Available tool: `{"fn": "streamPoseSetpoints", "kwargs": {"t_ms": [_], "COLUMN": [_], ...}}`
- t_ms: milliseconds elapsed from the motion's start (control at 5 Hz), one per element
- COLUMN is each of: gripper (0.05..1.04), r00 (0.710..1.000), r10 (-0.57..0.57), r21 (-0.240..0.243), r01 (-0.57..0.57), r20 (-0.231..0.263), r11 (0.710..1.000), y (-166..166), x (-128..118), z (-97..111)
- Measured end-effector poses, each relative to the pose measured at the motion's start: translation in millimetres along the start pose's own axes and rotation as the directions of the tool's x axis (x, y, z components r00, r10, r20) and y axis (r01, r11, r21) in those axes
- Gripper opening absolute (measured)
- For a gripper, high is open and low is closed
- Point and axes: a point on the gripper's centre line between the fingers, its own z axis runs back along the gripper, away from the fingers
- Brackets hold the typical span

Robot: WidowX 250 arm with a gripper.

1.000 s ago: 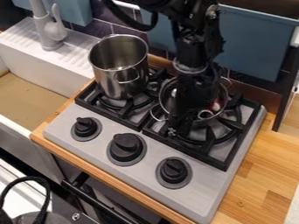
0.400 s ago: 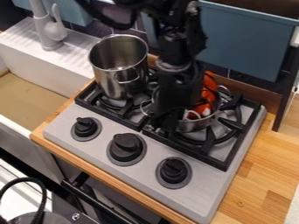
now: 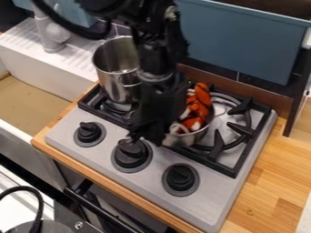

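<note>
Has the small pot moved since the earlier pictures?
Yes, the small pot has moved left in view, off the centre of the right burner, towards the middle knob.

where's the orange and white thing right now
The orange and white thing sits in the small metal pot on the stove's right-hand burner, just right of the arm in the camera view.

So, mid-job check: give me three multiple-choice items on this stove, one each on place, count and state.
1. Where is the orange thing?
A) in the sink
B) in the small pot
C) on the wooden counter

2. How many black knobs are there?
A) two
B) five
C) three

3. How does the tall pot stand?
A) upright
B) on its side
C) upside down

1 B: it lies inside the pot's rim.
2 C: left, middle, right.
3 A: its open mouth faces up.
</note>
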Motion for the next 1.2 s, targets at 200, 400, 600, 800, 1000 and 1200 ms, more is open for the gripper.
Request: {"fn": "streamPoseSetpoints", "kwargs": {"t_ms": [200, 400, 600, 800, 1000, 1200], "gripper": [0.067, 0.067, 0.067, 0.093, 0.257, 0.519], "r00": [0.999, 0.996, 0.993, 0.992, 0.993, 0.993], "r10": [-0.039, -0.092, -0.122, -0.128, -0.114, -0.118], "r21": [-0.004, -0.001, 0.009, 0.013, -0.026, -0.039], "r01": [0.039, 0.092, 0.122, 0.128, 0.114, 0.117], "r20": [0.008, 0.004, -0.005, -0.013, -0.017, -0.018], "r11": [0.999, 0.996, 0.993, 0.992, 0.993, 0.992], "y": [-9.7, -25.8, -32.5, -31.3, -32.2, -32.3], "x": [1.0, 3.5, 3.9, 4.5, 5.0, 2.9], "z": [-0.8, -0.9, -4.3, -4.6, -5.9, -3.6]}}
